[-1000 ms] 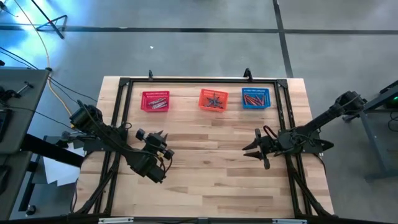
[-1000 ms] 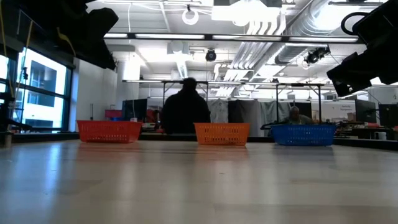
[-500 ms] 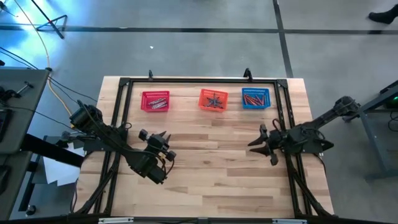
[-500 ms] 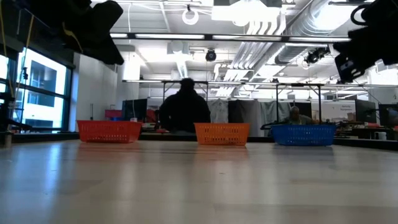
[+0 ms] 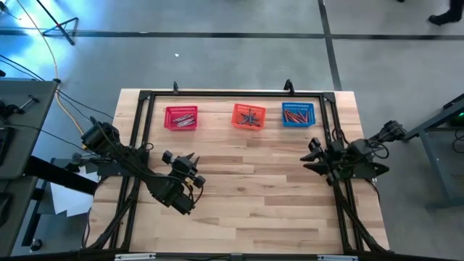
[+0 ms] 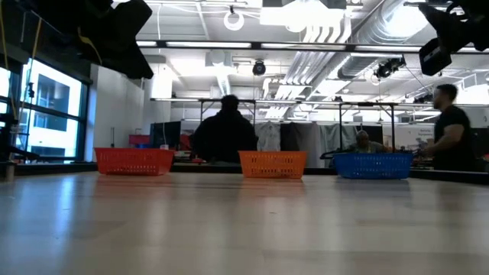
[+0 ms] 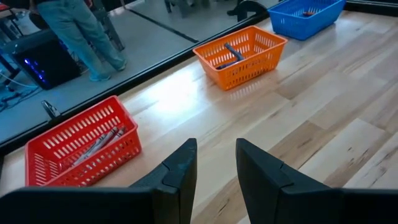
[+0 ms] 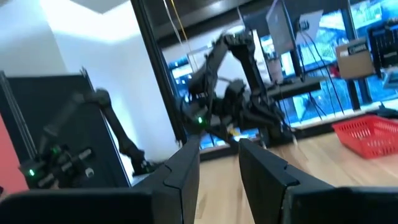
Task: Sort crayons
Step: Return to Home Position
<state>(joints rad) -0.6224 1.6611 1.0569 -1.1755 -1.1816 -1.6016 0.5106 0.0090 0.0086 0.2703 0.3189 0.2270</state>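
Observation:
Three mesh baskets stand in a row near the table's far edge: red (image 5: 181, 117), orange (image 5: 248, 116) and blue (image 5: 298, 114). Each holds crayons: grey ones (image 7: 96, 143) in the red basket (image 7: 81, 149), bluish ones (image 7: 230, 53) in the orange basket (image 7: 239, 55), red-orange ones (image 5: 296, 114) in the blue one. My left gripper (image 5: 178, 155) hovers open over the table's left middle, pointing at the baskets, with nothing between its fingers (image 7: 180, 171). My right gripper (image 5: 309, 155) is raised by the right edge, open and empty (image 8: 217, 155).
A black frame (image 5: 145, 96) runs round the table's far edge and sides. Bare wood lies between both grippers and the near edge. Beyond the table, in the low view, a person (image 6: 225, 134) sits behind the baskets and another (image 6: 451, 126) stands at the right.
My right gripper has drawn back toward the table's right edge and risen, its fingers tipping upward; it stays open and empty. The baskets and crayons have not moved. A person has come into the low view at the right.

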